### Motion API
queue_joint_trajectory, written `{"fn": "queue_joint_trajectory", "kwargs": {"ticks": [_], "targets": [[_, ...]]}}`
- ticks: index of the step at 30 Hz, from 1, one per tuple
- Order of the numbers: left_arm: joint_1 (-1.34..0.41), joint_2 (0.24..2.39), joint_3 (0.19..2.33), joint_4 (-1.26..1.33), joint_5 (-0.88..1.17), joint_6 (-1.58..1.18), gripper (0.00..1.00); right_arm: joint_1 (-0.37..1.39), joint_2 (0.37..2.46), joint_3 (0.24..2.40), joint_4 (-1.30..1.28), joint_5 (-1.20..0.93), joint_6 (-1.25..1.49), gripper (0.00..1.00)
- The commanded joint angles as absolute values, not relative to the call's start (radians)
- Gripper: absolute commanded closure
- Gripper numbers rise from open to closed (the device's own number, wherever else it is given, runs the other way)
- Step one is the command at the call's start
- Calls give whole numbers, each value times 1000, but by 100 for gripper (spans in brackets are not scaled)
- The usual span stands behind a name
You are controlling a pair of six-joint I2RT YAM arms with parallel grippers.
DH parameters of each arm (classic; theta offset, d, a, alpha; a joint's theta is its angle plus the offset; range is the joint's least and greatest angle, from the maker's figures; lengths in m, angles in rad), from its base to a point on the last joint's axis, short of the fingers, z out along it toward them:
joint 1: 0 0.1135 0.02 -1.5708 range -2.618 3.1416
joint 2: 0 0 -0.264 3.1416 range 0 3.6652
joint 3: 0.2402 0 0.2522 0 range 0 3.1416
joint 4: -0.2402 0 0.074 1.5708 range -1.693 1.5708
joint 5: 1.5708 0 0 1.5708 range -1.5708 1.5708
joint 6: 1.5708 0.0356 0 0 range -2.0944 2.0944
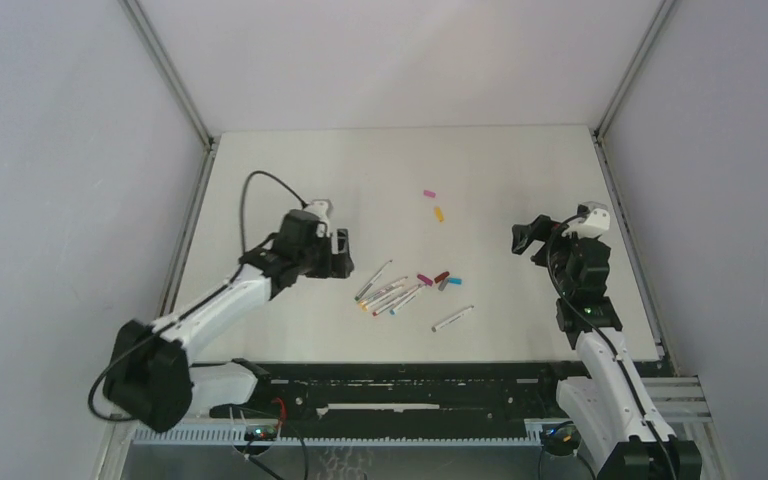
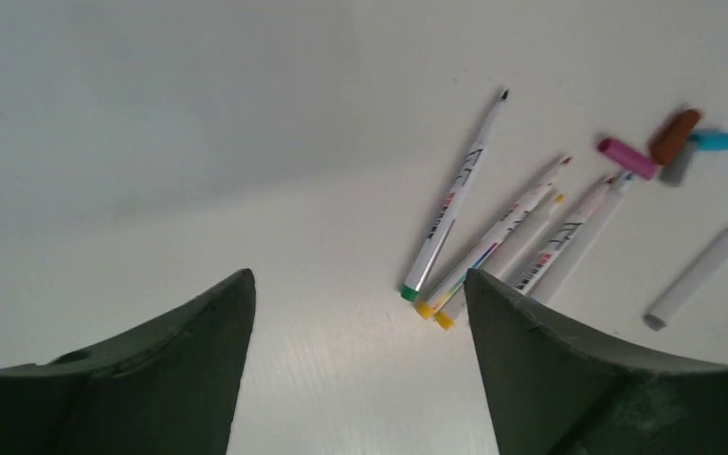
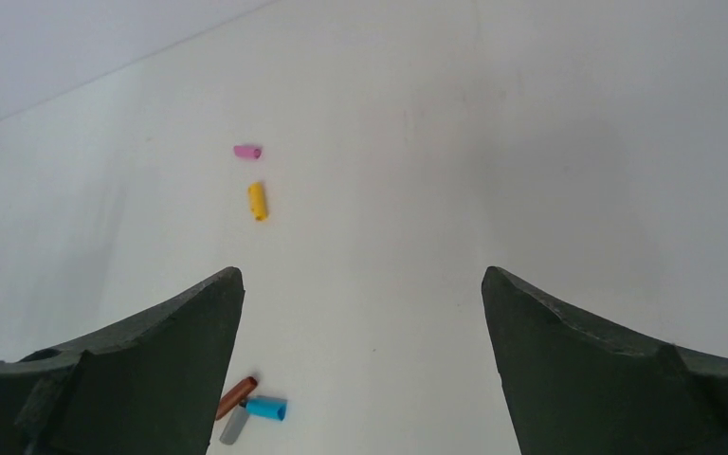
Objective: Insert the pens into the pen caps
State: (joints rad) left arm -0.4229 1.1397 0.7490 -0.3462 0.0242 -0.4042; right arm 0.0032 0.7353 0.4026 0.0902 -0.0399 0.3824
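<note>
Gaping left tool [image 2: 358, 275], pens [image 2: 455, 196] ahead, pen caps [image 2: 626, 158] beyond

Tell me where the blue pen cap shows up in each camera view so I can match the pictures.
Top external: the blue cap lies a little right of and below the picture's centre.
Left wrist: blue cap is near the right edge, upper part.
Right wrist: blue cap is near the bottom edge, left of centre.
Shared landmark: the dark red cap right beside it in all three views.

White arm links [image 1: 215, 305], black joints [image 1: 150, 378], black cable [image 1: 244, 210]; dark green fingers [image 2: 152, 379].
</note>
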Motion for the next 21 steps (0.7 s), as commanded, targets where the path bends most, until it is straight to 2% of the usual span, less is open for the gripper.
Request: {"fn": "queue_joint_trajectory", "kwargs": {"ticks": [1, 5, 16, 18, 21], "targets": [[-531, 1318, 866, -328, -139, -291, 23, 5, 735, 405, 91, -142, 376, 6], [-568, 1435, 930, -340, -136, -256, 37, 6, 743, 404, 92, -139, 375, 6], [-670, 1564, 996, -342, -49, -180, 44, 7, 801, 403, 107, -126, 380, 7], [-685, 1592, 1008, -352, -55, -179, 50, 7, 806, 403, 110, -126, 379, 7], [-698, 1622, 1018, -355, -67, -184, 52, 7, 808, 399, 113, -127, 381, 7]]}}
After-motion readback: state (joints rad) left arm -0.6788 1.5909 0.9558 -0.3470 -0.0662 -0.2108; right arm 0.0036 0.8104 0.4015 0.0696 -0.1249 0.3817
